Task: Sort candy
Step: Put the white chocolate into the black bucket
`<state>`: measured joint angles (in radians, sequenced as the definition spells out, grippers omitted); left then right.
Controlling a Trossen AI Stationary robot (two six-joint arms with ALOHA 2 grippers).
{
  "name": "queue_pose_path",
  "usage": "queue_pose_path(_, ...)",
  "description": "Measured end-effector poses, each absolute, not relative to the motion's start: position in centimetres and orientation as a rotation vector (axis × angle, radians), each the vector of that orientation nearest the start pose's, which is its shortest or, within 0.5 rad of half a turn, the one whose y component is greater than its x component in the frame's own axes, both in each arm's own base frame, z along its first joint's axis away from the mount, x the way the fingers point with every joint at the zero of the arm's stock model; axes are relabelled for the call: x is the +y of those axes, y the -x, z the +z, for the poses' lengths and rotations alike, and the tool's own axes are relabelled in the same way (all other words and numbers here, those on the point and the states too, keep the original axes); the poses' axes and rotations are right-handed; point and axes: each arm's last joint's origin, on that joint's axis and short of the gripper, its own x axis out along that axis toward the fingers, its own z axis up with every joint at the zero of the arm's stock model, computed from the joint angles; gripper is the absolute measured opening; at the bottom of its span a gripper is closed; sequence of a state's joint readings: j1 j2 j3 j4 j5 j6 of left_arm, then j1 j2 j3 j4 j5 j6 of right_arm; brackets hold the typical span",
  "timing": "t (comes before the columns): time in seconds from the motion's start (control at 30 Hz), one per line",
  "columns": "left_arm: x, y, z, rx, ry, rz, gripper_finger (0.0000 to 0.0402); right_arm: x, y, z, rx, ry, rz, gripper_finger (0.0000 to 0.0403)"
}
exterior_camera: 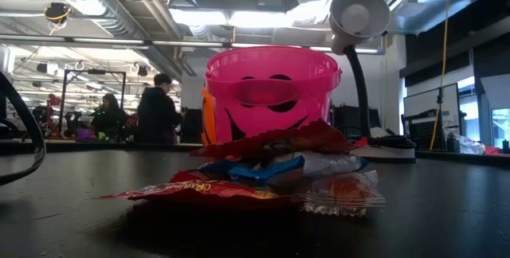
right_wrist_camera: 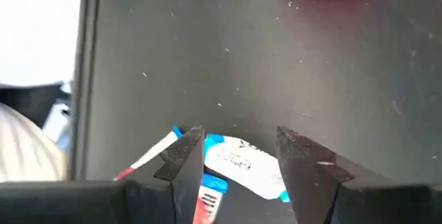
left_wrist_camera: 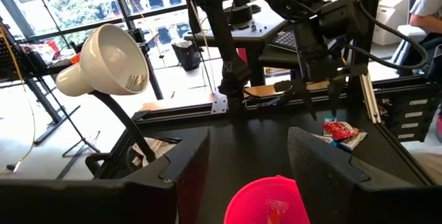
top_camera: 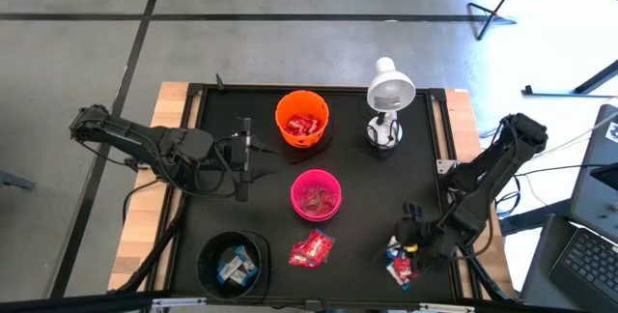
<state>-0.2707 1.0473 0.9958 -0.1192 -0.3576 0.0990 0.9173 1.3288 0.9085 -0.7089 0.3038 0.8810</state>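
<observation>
The table (top_camera: 261, 129) carries three bowls: an orange bowl (top_camera: 302, 118) already holding red candy, a pink bowl (top_camera: 316, 194) with pinkish pieces, and a black bowl (top_camera: 234, 261) with blue-and-white ones. A lamp (top_camera: 389, 91) stands well beyond both sets of jaws.

The main risk, as I judge it, lies under the right gripper (right_wrist_camera: 238, 158). The small heap (top_camera: 401, 265) there mixes red and blue-and-white wrappers that overlap, so a closing pinch could take two pieces at once, or catch only a loose wrapper edge and drop it on the way to a bowl. A mixed grab would land the wrong colour in a bowl. The slick wrappers could also slide out sideways along the table instead of being gripped.

A second candy pile (top_camera: 312, 248) lies between the pink bowl and the table's near edge, well apart from either gripper (in the low view it shows as a red, blue and clear stack in front of the pink bowl).

The right gripper's jaws stand moderately open, straddling a blue-and-white candy (right_wrist_camera: 238, 163) that lies between and just ahead of them; they hold nothing, and I cannot tell whether they touch the table.

The left gripper (left_wrist_camera: 245, 158) waits wide apart and empty, the pink bowl just ahead of its jaws.
</observation>
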Motion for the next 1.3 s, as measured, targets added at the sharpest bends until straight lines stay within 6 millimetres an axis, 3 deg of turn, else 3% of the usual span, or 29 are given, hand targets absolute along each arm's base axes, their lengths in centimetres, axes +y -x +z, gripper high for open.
queue_pose_path(0.23, -5.2, -22.4, 36.3, 0.166, -0.14, 0.08, 0.0186, 19.3, -15.9, 21.9, 1.08, 0.053, 0.167, 0.0189)
queue_pose_path(0.53, -5.2, -22.4, 36.3, 0.165, -0.109, 0.083, 0.0186, 19.3, -15.5, 20.5, 1.245, 0.126, 0.204, 0.0243)
queue_pose_path(0.8, -5.2, -22.4, 36.3, 0.164, -0.087, 0.085, 0.0186, 19.1, -15.2, 17.6, 1.378, 0.283, 0.195, 0.0257)
queue_pose_path(1.07, -5.2, -22.4, 36.3, 0.164, -0.076, 0.086, 0.0186, 19.4, -15.6, 14.5, 1.367, 0.387, 0.234, 0.0257)
queue_pose_path(1.3, -5.2, -22.4, 36.3, 0.163, -0.059, 0.087, 0.0186, 19.4, -15.8, 14.1, 1.314, 0.444, 0.193, 0.0257)
